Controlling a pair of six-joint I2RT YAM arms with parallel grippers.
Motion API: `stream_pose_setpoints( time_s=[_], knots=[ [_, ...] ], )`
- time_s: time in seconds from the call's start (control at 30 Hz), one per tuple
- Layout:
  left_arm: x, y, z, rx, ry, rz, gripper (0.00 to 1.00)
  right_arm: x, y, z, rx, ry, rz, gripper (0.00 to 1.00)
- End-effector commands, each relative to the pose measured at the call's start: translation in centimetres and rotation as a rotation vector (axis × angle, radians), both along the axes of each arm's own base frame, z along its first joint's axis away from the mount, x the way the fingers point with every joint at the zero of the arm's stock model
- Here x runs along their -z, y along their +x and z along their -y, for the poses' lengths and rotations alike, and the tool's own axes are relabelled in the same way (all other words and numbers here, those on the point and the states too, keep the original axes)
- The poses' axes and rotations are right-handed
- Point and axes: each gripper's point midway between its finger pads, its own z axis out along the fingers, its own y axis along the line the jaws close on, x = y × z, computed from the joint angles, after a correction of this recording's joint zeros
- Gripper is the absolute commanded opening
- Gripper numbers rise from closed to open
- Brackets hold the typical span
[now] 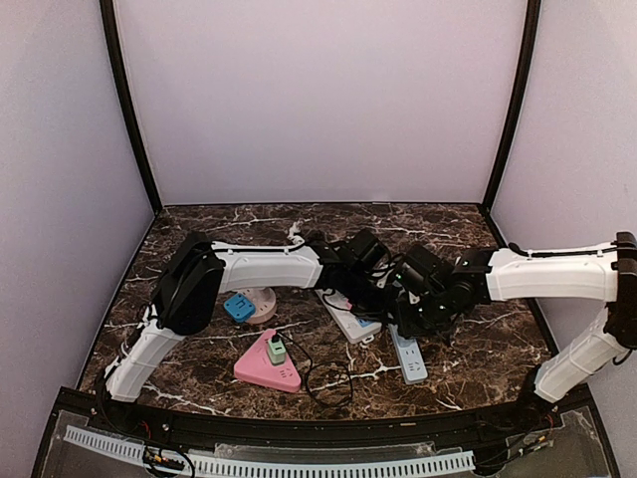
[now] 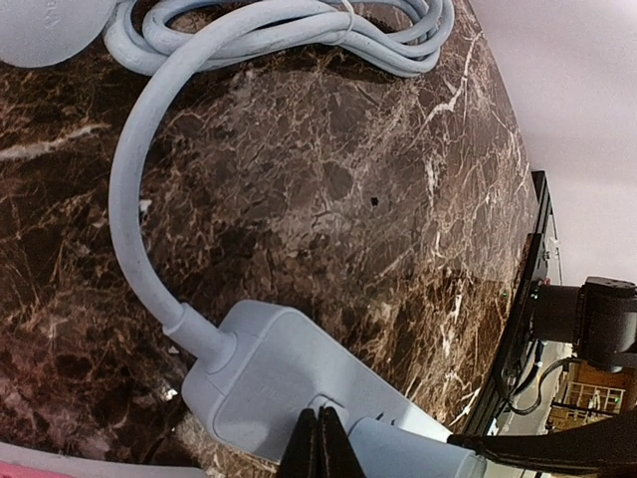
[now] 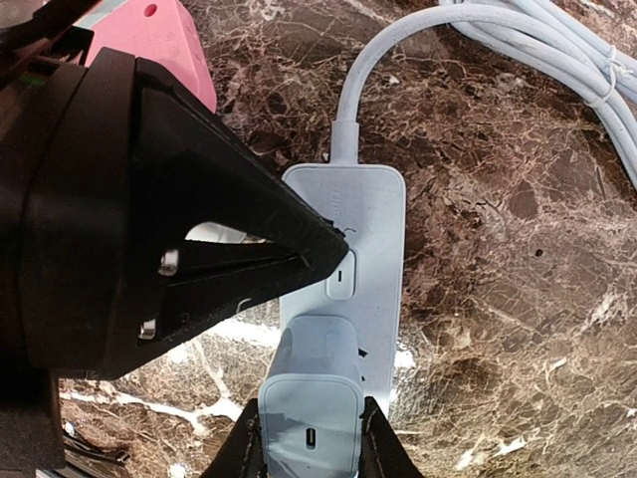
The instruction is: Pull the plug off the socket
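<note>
A pale blue power strip (image 3: 373, 209) lies on the marble table, and a pale blue plug block (image 3: 311, 398) stands in its socket. My right gripper (image 3: 311, 438) is shut on the plug, one finger on each side. My left gripper (image 2: 318, 443) is shut and empty, its tips pressing down on the strip (image 2: 259, 368) beside the switch, next to the plug (image 2: 418, 453). In the right wrist view the left gripper (image 3: 328, 249) fills the left side. In the top view both grippers, left (image 1: 370, 284) and right (image 1: 400, 314), meet over the strip (image 1: 348, 321).
The strip's cable (image 2: 129, 199) runs to a coiled bundle (image 3: 557, 50). A pink triangular socket (image 1: 267, 368) with a green plug (image 1: 276, 349), a round socket with a blue plug (image 1: 239, 307) and a second strip (image 1: 408, 357) lie nearby.
</note>
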Motion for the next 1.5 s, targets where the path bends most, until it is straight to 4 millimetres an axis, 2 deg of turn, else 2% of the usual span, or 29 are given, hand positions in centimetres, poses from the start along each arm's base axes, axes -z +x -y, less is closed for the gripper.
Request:
stream_pose_setpoints(
  time_s=[0.0, 0.27, 0.57, 0.87, 1.07, 1.3, 1.47],
  knots=[
    [6.5, -1.5, -3.8, -0.001, 0.234, -0.057, 0.01, -1.7, 0.8, -0.2, -0.006, -0.027, 0.070, 0.00],
    [7.4, -1.8, -4.4, 0.002, 0.277, -0.056, 0.01, -2.8, 0.9, 0.4, -0.013, -0.035, 0.111, 0.00],
    [8.1, -2.3, -4.5, 0.011, 0.313, -0.056, 0.01, -4.6, 1.1, -0.3, -0.063, 0.008, 0.153, 0.00],
    [8.6, -2.7, -4.7, 0.024, 0.338, -0.052, 0.01, -3.6, 1.0, -0.5, -0.093, 0.000, 0.112, 0.00],
    [8.7, -3.0, -4.7, 0.033, 0.346, -0.052, 0.01, -2.1, 0.8, 0.1, -0.082, -0.008, 0.067, 0.00],
    [7.7, -3.1, -4.1, 0.041, 0.320, -0.054, 0.01, -0.9, 0.2, 0.1, -0.080, 0.004, 0.028, 0.11],
    [7.0, -2.9, -3.7, 0.040, 0.304, -0.050, 0.01, -0.2, -0.2, 0.1, -0.070, 0.016, 0.018, 0.23]
  ],
)
